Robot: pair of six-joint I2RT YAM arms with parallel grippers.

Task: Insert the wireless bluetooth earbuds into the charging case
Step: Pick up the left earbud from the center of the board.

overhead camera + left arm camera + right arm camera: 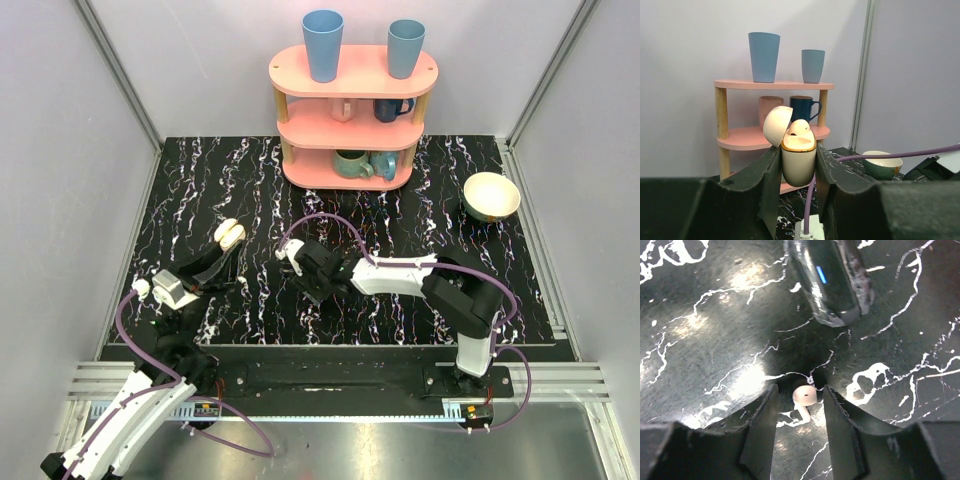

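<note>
My left gripper point(798, 175) is shut on the charging case point(799, 162) and holds it upright above the table. The case's lid point(777, 126) is flipped open to the left, and one white earbud point(800, 128) sits in its top. In the top view the case point(230, 236) shows at the left gripper's tips, left of centre. My right gripper point(799, 405) is open and low over the black marble table point(715, 340). A second earbud point(804, 396) lies on the table between its fingers point(762, 420), with a gap on each side.
A pink three-tier shelf point(352, 110) stands at the back with two blue cups point(323, 45) on top and mugs on the lower tiers. A cream bowl point(491, 195) sits at the back right. The right arm point(390, 275) reaches left across the table's middle.
</note>
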